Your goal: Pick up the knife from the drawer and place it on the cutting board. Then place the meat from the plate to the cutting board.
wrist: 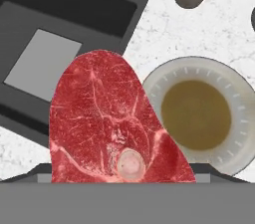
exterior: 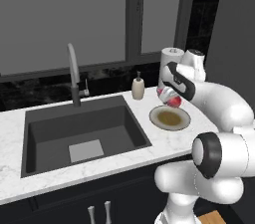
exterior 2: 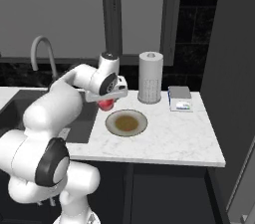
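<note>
While its jaws stand wide apart, the gripper (exterior 2: pixel 105 99) holds the meat (wrist: pixel 112 123) clamped between them, lifted above the counter (exterior 2: pixel 174 138) just beside the plate (exterior 2: pixel 126 122). Sink side of the plate lies the dark sink (exterior: pixel 79 133); behind the plate stand a soap bottle (exterior: pixel 138 87) and a paper towel roll (exterior 2: pixel 150 76), with a small box (exterior 2: pixel 180 98) near the roll.
</note>
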